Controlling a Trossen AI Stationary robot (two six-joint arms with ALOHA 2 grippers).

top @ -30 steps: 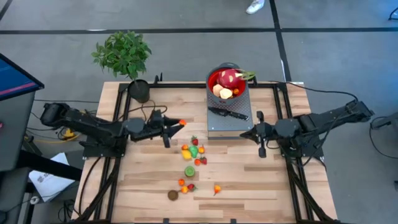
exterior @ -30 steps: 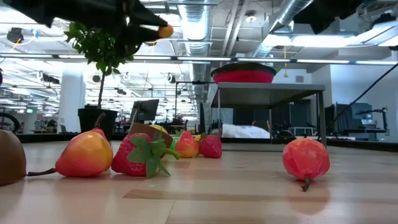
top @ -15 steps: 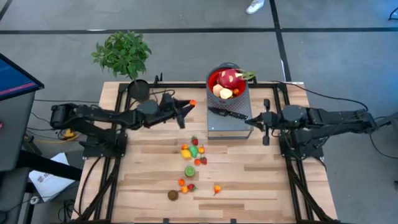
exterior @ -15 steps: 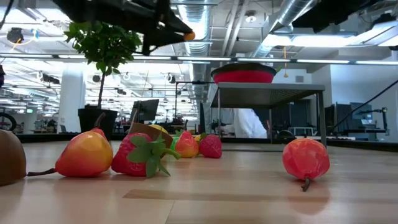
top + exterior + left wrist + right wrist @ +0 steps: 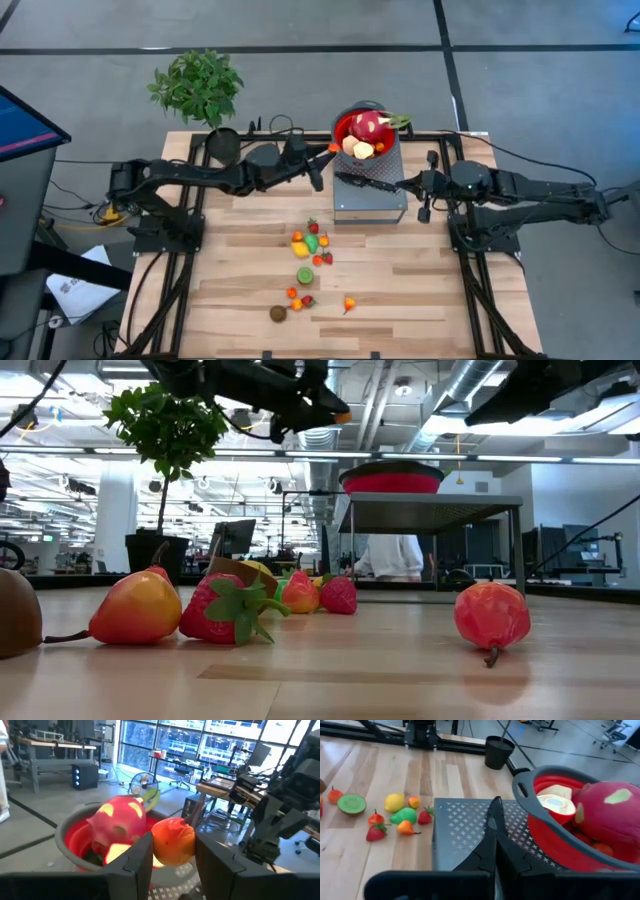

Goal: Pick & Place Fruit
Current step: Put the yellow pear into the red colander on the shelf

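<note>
My left gripper is raised just left of the round red bowl, shut on a small orange fruit; the low view shows it high above the table. The bowl stands on a grey perforated platform and holds the pink-red dragon fruit and pale fruit pieces. Several small fruits lie on the table's middle, with a brown one nearer. My right gripper hovers shut by the platform's right edge, pointing left. My left gripper pinches the small orange fruit between its two fingers, one on each side of it. The fingers reach level from the table's left toward the bowl. The fruit is lifted clear, high above the table.
A black-handled knife lies on the platform in front of the bowl. A potted plant stands at the far left corner. Black frame rails run along the table's sides. A person in white stands beyond the table.
My left gripper has carried the orange fruit up and toward the table's far right, from above the table's middle to beside the bowl. My right gripper has moved toward the far edge and now sits by the platform's right side. The fruits on the table have stayed put.
</note>
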